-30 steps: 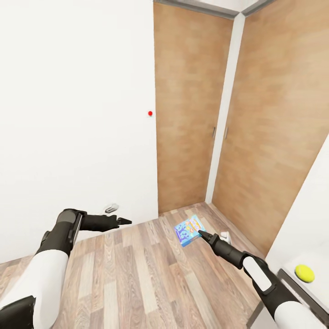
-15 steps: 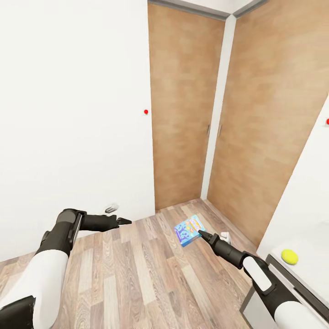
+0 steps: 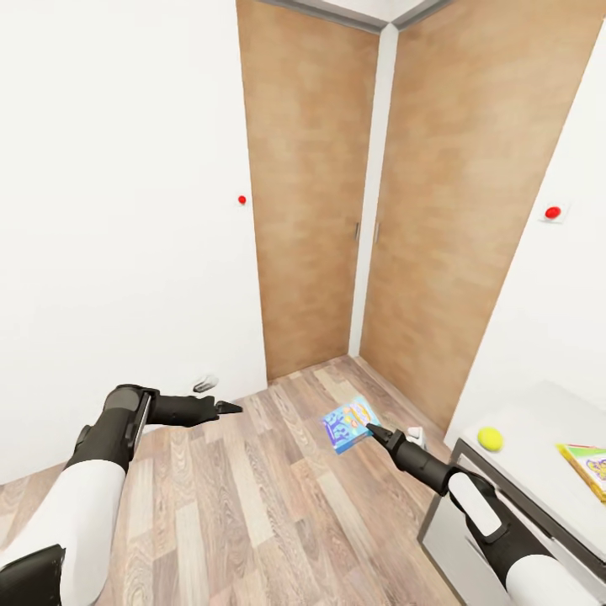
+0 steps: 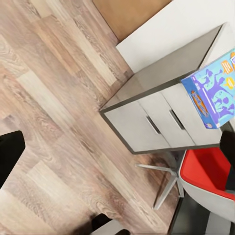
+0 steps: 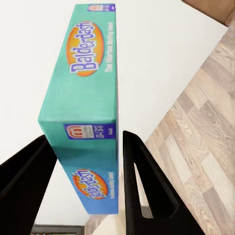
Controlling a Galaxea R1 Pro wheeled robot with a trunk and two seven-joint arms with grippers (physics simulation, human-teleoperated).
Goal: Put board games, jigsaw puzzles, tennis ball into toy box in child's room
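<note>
The right pincer holds a blue board game by its edge, its two fingers closed on either side of the teal box side printed "Balderdash". In the head view the box hangs above the wood-plank floor at about 1 o'clock from the robot. The left pincer reaches forward at about 11 o'clock with nothing in it; its fingertips are set wide apart.

At about 3 o'clock stands the desk, pale grey on top with light grey side panels. On it lie a yellow tennis ball near the front corner and, further right, a second board game with a yellow and green lid, cut by the picture's edge.

Beyond, at 12 o'clock, two wooden doors meet in the corner between white walls.
</note>
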